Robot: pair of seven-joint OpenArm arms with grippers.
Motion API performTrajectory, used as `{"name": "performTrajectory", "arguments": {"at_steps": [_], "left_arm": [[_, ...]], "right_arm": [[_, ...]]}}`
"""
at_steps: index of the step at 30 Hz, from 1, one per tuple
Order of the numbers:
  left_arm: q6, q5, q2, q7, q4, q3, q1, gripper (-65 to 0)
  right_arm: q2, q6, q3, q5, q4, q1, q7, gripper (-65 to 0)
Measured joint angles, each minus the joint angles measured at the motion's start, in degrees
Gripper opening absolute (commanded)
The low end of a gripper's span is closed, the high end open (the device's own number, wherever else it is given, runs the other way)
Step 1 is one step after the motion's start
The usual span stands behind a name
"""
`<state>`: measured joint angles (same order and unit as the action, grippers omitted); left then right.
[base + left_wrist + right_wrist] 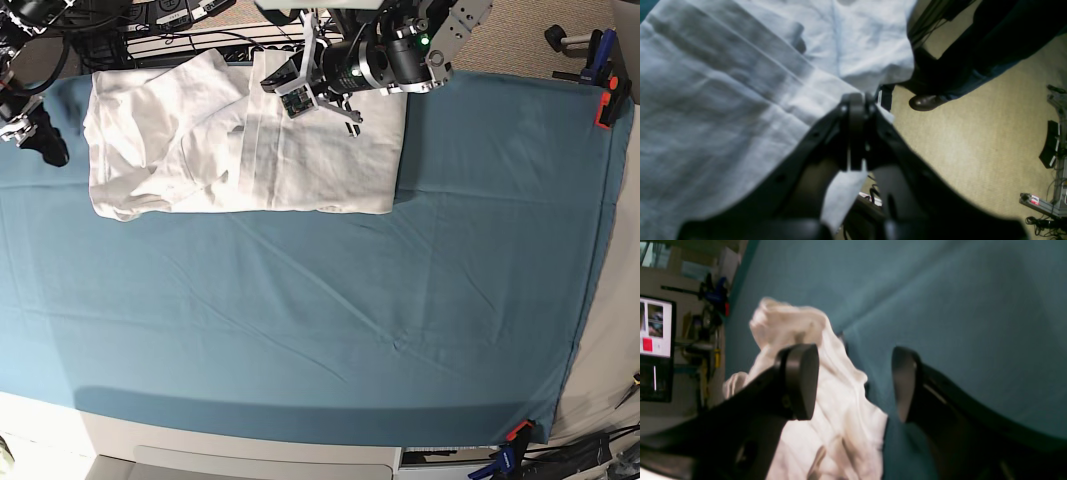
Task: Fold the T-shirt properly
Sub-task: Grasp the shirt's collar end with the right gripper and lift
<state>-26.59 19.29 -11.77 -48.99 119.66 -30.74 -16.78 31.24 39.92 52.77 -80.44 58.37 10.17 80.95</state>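
Note:
The white T-shirt (pixel 240 150) lies partly folded and wrinkled at the back left of the teal table cloth (pixel 350 320). My left gripper (pixel 278 88) is over the shirt's back edge. In the left wrist view it (pixel 857 100) is shut above the T-shirt (pixel 723 100), with no fabric between the fingers. My right gripper (pixel 853 383) is open and empty, just beside the T-shirt's (pixel 840 413) bunched end, above the table cloth (pixel 957 306). In the base view it (pixel 38 140) is at the table's far left edge.
A person's leg and brown shoe (pixel 927 101) stand on the beige carpet behind the table. A monitor (pixel 653 330) and cables are off the table's right end. Clamps (pixel 603 105) (pixel 515 432) hold the cloth at the right corners.

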Motion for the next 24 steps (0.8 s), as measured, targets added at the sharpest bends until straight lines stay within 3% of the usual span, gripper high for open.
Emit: {"name": "performTrajectory", "arguments": {"at_steps": [12,24], "left_arm": [[0.0,0.0,0.0,0.0,0.0,0.0,0.0,-65.0],[0.0,0.0,0.0,0.0,0.0,0.0,0.0,-65.0]], "right_arm": [[0.2,0.0,-10.6,0.8,0.1,-0.3,-0.9,-29.6],[0.2,0.0,-11.7,-3.0,0.1,-0.2,-0.4,-29.6]]}}
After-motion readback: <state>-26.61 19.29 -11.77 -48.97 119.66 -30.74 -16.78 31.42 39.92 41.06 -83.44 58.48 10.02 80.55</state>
